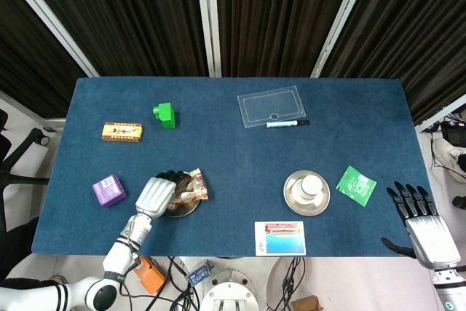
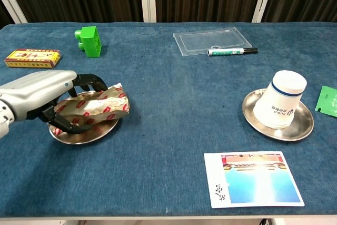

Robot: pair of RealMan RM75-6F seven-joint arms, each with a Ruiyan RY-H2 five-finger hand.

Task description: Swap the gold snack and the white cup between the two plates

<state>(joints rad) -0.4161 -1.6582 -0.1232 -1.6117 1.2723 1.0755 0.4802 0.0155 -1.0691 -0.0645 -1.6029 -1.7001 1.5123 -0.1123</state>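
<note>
The gold snack (image 1: 192, 186) (image 2: 102, 104) lies across the left metal plate (image 1: 183, 210) (image 2: 89, 133). My left hand (image 1: 156, 194) (image 2: 38, 95) reaches over the snack's left end, its dark fingers (image 2: 90, 81) arched over the top and the thumb low in front; the snack still rests on the plate. The white cup (image 1: 311, 183) (image 2: 281, 98) stands upside down on the right metal plate (image 1: 293, 197) (image 2: 304, 125). Beyond the table's right front corner, my right hand (image 1: 425, 225) hovers with fingers spread and nothing in it; the chest view does not show it.
A purple box (image 1: 108, 190) sits left of the left plate. At the back are a yellow box (image 1: 121, 131), green block (image 1: 165, 114), clear tray (image 1: 270, 106) and marker (image 1: 287, 123). A green card (image 1: 356, 185) and a photo card (image 1: 280, 237) lie near the right plate.
</note>
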